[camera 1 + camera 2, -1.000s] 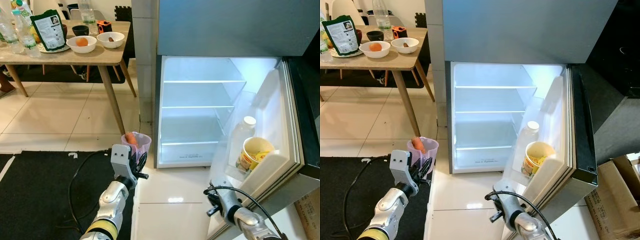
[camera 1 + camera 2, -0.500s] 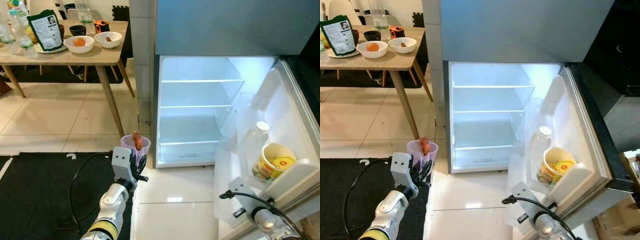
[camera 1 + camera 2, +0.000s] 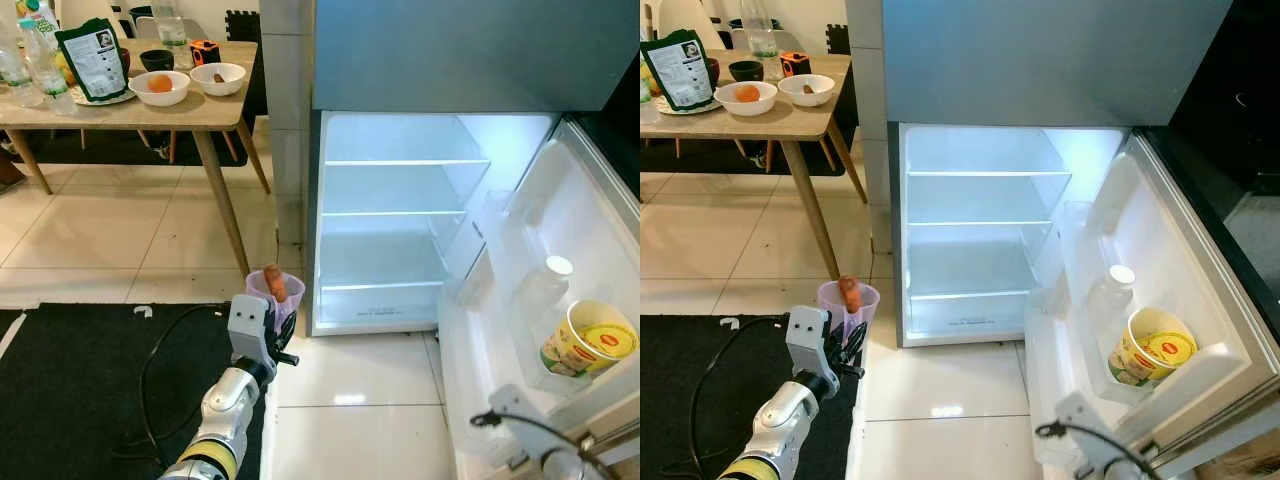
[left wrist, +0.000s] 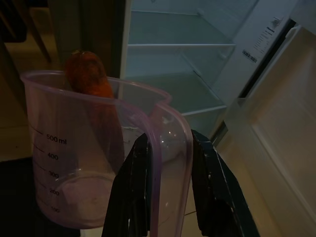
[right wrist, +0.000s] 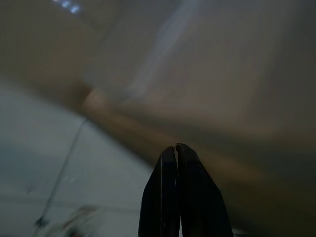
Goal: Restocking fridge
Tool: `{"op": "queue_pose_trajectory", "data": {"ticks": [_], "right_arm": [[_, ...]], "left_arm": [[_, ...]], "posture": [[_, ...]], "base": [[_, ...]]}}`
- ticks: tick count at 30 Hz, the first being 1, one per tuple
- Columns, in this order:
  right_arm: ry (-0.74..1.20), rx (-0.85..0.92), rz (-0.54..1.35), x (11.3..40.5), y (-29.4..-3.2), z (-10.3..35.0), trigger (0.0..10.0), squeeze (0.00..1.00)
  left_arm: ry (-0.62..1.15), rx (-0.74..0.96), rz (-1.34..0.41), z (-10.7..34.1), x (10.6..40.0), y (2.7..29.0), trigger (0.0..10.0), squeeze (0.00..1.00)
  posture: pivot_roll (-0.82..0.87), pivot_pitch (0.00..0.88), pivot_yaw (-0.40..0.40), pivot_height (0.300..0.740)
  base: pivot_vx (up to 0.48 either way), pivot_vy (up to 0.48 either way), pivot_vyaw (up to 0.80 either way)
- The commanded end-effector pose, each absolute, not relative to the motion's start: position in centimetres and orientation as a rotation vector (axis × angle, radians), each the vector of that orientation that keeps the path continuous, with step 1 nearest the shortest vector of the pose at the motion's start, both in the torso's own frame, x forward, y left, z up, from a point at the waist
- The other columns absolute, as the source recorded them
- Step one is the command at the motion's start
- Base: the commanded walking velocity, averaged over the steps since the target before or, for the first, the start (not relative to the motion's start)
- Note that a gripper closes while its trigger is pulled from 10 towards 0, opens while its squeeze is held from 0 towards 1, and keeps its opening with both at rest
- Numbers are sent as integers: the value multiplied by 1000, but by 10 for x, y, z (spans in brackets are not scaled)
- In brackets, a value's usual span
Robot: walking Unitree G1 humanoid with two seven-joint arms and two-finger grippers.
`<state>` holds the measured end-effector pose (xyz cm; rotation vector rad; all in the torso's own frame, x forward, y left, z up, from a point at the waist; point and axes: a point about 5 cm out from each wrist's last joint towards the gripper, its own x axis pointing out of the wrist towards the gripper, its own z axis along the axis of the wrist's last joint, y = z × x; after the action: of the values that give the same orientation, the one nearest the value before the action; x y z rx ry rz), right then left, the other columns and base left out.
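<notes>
A pink see-through measuring cup (image 3: 283, 293) with a carrot (image 3: 274, 281) standing in it hangs low in front of the fridge's left edge. My left gripper (image 4: 170, 145) is shut on the cup's handle, one black finger (image 4: 132, 192) on each side. The fridge (image 3: 400, 215) stands open and lit, its shelves bare. Its door (image 3: 520, 250) is swung wide to the right, with a clear bottle (image 3: 548, 285) and a yellow noodle cup (image 3: 590, 342) in the door shelf. My right arm (image 3: 522, 418) reaches across the door's inner side; my right gripper (image 5: 176, 148) is shut on nothing.
A wooden table (image 3: 150, 108) at the far left carries white bowls (image 3: 160, 88), bottles and a green bag. One of its legs (image 3: 222, 195) stands close to the cup. A black mat (image 3: 90, 390) with a cable covers the floor under my left arm. White tiles lie before the fridge.
The fridge door has swung further open to the right, carrying the bottle and noodle cup with it. My right arm has moved right and down. The left gripper and cup have barely moved.
</notes>
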<state>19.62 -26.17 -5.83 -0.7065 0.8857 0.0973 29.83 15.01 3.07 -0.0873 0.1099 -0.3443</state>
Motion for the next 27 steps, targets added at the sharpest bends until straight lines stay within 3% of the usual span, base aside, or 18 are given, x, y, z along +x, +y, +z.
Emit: {"op": "queue_pose_trajectory", "data": {"ticks": [1,2,3,8,11,18,27], "right_arm": [[900,-665,156,189,-252,-65,10000,0],[900,-665,156,189,-252,-65,10000,0],[850,-574,256,190,-231,-68,10000,0],[765,-466,370,198,-207,-65,10000,0],[571,-324,416,236,-184,-39,10000,0],[403,-388,268,279,-196,-3,10000,0],[363,-501,117,298,-222,19,10000,0]], "left_arm": [[94,-83,-360,32,298,144,10000,0],[94,-83,-360,32,298,144,10000,0],[97,-82,-362,31,297,143,10000,0],[101,-80,-365,29,296,143,10000,0],[110,-78,-364,28,295,143,10000,0],[137,-70,-348,21,291,145,10000,0],[180,-56,-292,12,283,153,10000,0]], "posture": [[-46,65,-59,740],[-46,65,-59,740],[-47,66,-58,740],[-48,69,-56,740],[-52,70,-55,740],[-58,73,-53,740],[-55,70,-61,740]], "base": [[0,0,0],[0,0,0],[0,0,0],[0,0,0],[0,0,0],[0,0,0],[0,0,0]]}}
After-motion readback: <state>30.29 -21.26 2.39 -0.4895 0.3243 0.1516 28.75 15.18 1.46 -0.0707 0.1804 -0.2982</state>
